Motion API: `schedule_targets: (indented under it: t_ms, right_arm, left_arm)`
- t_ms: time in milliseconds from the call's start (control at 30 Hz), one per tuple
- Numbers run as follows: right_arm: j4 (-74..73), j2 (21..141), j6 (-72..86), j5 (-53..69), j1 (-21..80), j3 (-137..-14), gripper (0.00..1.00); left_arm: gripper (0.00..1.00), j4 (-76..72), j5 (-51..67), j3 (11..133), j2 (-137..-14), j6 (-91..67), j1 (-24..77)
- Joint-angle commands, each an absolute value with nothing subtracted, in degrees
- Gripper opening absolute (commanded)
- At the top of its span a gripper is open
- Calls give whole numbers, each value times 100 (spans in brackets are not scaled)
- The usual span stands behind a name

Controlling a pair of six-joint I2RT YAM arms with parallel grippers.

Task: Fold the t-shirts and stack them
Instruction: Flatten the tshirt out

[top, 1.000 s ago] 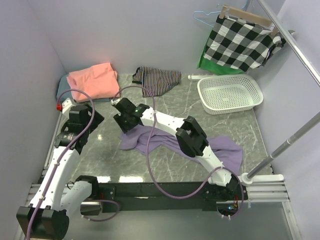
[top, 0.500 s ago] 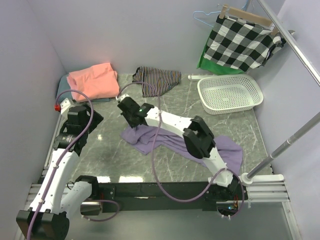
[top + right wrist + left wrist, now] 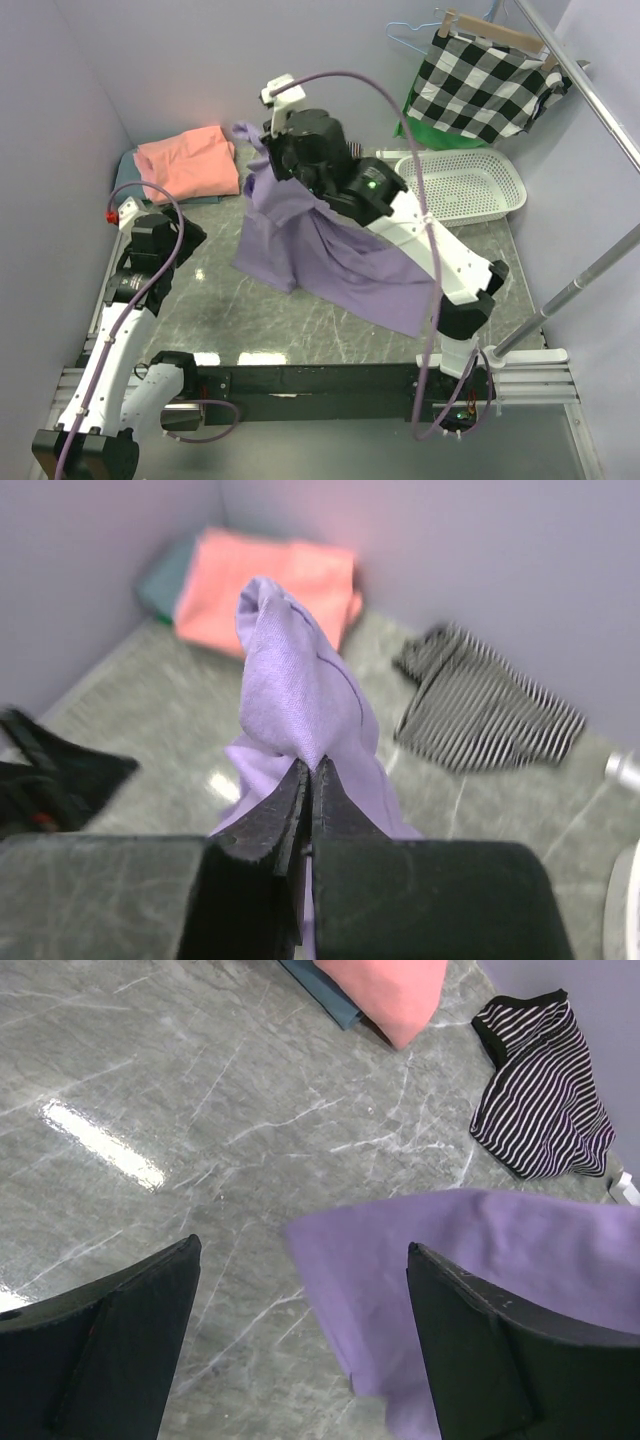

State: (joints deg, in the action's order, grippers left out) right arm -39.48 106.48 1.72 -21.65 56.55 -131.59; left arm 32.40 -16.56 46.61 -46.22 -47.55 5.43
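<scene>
Lavender shirt (image 3: 330, 255): held up above the table (image 3: 200, 290), left of the white basket (image 3: 470, 185). One corner pokes up above the pinch. The rest hangs down in a wide drape, and its lower edge reaches the marble on the near side of the basket.
Right claw (image 3: 310, 772): mine, clenched on a bunched fold of the lavender shirt, with cloth squeezed between the two black fingers.
Left claw (image 3: 300, 1255): mine, released, fingers spread wide with nothing held. It hangs over the table well left of the basket, apart from the shirt.
Salmon shirt (image 3: 185, 160): folded, in the far corner well left of the basket.
Grey-teal shirt (image 3: 125, 172): under the salmon shirt, only its edge showing.
Top view alone: shows the basket, the whole drape, and the checked cloth (image 3: 485, 85) on a wooden hanger (image 3: 495, 30) just behind the basket.
Wrist views alone: show a striped garment (image 3: 540, 1090) on the table between the salmon shirt and the basket; from above, my right arm and the hanging shirt hide it.
Right wrist alone: shows the pinch itself up close.
Left wrist alone: shows the shirt's hanging edge between my spread fingers, not touching them.
</scene>
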Motion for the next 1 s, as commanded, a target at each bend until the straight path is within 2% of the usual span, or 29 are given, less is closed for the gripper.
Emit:
schedule_targets:
  t_ms: [0, 67, 233, 367, 533, 567, 600, 667, 733, 767, 967]
  right_arm:
    - [-3815, 10372, -386, -2171, 5941, -13816, 0]
    - [-3448, 10108, -536, -2206, 5985, -13729, 0]
    - [-2137, 9204, -1203, -3365, 5802, -12280, 2]
    - [-2686, 8957, -600, -3893, 5056, -11542, 0]
    - [-2892, 7948, 770, -3841, 4247, -8750, 1]
    - [-2935, 7815, 956, -3910, 4193, -8380, 4]
    - [-2988, 7718, 1132, -3972, 4149, -7802, 17]
    - [-3224, 7506, 1572, -4104, 3982, -7350, 22]
    - [-3400, 7358, 1844, -4105, 3946, -6892, 57]
    - [-3401, 7296, 1863, -4061, 3946, -6691, 61]
    - [-2865, 7303, 1573, -2043, 3946, -6661, 60]
  left_arm:
    - [90, 3015, -1477, 4588, -4500, -4808, 519]
    - [91, 2945, -1371, 4535, -4509, -4799, 519]
    - [91, 2778, -1099, 4526, -4597, -4808, 519]
    - [92, 2716, -976, 4553, -4684, -4790, 519]
    - [92, 2549, -686, 4544, -4877, -4588, 519]
    - [92, 2479, -633, 4535, -4913, -4570, 519]
    - [92, 2444, -511, 4518, -4957, -4553, 519]
    - [92, 2330, -405, 4491, -5115, -4553, 519]
    - [92, 2268, -238, 4500, -5290, -4544, 519]
    - [92, 2250, -211, 4517, -5352, -4544, 519]
    - [92, 2153, -158, 4658, -5669, -4483, 519]
